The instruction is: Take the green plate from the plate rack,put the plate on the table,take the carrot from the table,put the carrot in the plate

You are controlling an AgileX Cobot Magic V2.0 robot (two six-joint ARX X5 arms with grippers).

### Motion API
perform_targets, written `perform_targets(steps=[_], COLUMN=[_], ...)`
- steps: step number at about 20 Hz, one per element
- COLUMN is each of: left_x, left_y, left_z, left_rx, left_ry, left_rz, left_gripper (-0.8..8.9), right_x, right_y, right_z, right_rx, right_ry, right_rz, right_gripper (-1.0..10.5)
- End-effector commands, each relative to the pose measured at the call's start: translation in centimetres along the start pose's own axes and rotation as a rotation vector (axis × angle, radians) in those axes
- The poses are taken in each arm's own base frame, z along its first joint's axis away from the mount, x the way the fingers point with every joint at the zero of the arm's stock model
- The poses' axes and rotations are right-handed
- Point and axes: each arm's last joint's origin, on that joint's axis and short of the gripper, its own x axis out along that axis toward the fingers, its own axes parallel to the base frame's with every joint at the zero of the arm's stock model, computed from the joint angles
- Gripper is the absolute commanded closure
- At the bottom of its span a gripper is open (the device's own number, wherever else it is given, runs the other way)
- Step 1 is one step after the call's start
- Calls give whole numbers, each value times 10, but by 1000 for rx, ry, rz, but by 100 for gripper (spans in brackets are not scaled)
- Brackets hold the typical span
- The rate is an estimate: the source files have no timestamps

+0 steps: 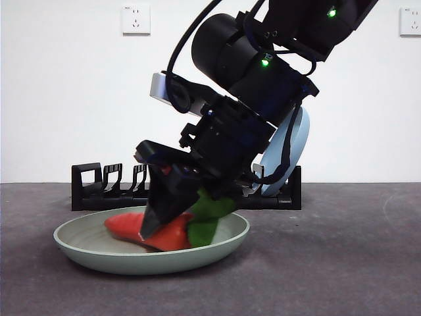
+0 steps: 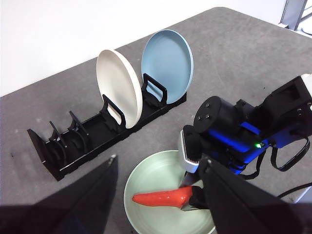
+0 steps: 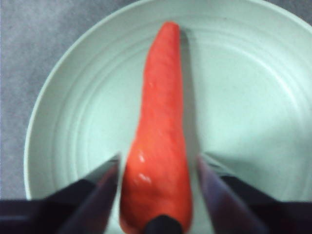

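The carrot (image 3: 161, 136) lies in the green plate (image 1: 85, 247), which sits on the table (image 1: 342, 263) just in front of the plate rack (image 2: 87, 141). The right gripper (image 3: 157, 170) is down over it — jaws apart, one either side of the thick end. The left gripper (image 2: 158, 170) hangs above the table, jaws apart and holding nothing.

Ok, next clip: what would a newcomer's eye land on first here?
The big dark arm coming down from above, its right gripper astride the carrot lying in the green plate on the table; the jaws look slightly apart from it. Behind, the rack holds a white plate and a blue plate upright. The left gripper waits above.
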Motion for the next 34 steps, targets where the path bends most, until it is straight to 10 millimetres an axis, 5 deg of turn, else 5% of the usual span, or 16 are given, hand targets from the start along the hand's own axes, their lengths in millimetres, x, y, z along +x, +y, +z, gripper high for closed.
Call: perform_targets(steps=[1,5,12,24,34], left_x=[0,-1,-1,-2,-3], left_y=[0,0,1,0,-4], left_z=[-1,-2,-7,-15,-17], left_rx=[-2,3,27,58,54], left_ry=[5,14,58,149,192], left_rz=[3,4,10,-83,-214], left_gripper=[530,530,530,531,539], right_x=[-10,-34,-108,-237,-291], right_y=[2,6,23,54,67], right_z=[5,15,19,-37,-79], right_rx=[7,-5,26,117,169], right_ry=[-33,-90,-113,-34,-96], right_rz=[-19,-23,-38,-31,-29], right_gripper=[374,375,380,383,436])
